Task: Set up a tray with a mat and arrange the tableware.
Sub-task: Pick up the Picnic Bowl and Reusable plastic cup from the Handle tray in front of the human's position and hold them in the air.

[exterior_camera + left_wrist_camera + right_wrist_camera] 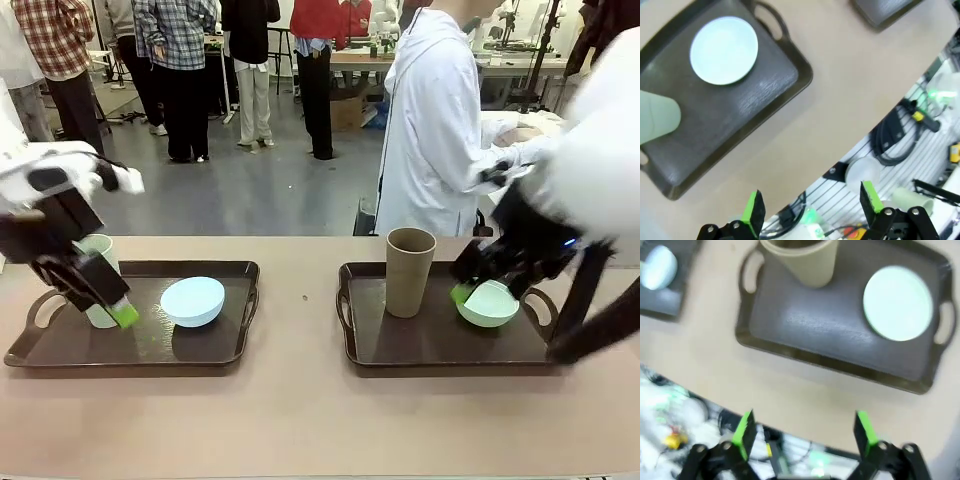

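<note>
A brown table (300,420) has two dark trays side by side. The left tray (60,345) holds a pale green cup (100,248), standing up at its left end, and a light blue bowl (193,300) more to the middle. The right tray (420,340) holds a brown cup (410,272), standing up at its left side, and a pale green bowl (490,305) at its right side. The left gripper (811,201) has its two fingers wide apart with nothing between them. From the front it hangs just in front of the pale green cup. The right gripper (804,429) is wide apart too, and holds nothing. From the front it hangs by the pale green bowl. A person in a white coat (430,130) stands at the far side.
</note>
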You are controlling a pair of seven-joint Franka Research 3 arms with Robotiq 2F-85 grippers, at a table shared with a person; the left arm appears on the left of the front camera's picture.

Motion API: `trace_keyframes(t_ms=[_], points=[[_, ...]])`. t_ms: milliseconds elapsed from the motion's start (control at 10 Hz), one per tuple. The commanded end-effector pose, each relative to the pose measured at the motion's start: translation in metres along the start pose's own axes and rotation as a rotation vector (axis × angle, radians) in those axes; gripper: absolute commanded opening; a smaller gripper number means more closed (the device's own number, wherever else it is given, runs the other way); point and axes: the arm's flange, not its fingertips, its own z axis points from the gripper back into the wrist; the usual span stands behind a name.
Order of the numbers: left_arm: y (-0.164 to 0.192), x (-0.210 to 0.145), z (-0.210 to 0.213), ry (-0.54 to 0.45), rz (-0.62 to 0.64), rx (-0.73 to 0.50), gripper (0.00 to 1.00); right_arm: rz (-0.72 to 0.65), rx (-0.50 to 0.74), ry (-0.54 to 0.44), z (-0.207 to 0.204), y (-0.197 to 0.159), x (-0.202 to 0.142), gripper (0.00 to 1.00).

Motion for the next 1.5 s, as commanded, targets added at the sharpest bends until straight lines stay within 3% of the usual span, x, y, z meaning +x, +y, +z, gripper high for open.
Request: trace_keyframes(t_ms=[0,200,500,900,1200,1300,1400], points=[[0.038,-0.023,0.032,-0.126,0.039,-0.223,1.00,-0.124,0.231,-0.099,0.017,-0.063,-0.041,1.00],[0.078,-0.048,0.050,-0.279,0.152,-0.386,1.00,-0.229,0.428,-0.184,0.030,-0.116,-0.064,1.00],[0.131,-0.092,0.067,-0.444,0.362,-0.489,1.00,-0.361,0.588,-0.237,0.030,-0.173,-0.093,1.00],[0.182,-0.144,0.064,-0.481,0.488,-0.549,1.00,-0.427,0.696,-0.199,0.017,-0.216,-0.109,1.00],[0.197,-0.170,0.071,-0.506,0.523,-0.545,1.00,-0.460,0.719,-0.214,0.016,-0.230,-0.123,1.00],[0.192,-0.172,0.071,-0.497,0.495,-0.527,1.00,-0.423,0.698,-0.210,0.015,-0.226,-0.123,1.00],[0.178,-0.162,0.063,-0.456,0.410,-0.481,1.00,-0.470,0.696,-0.191,0.035,-0.250,-0.105,1.00]])
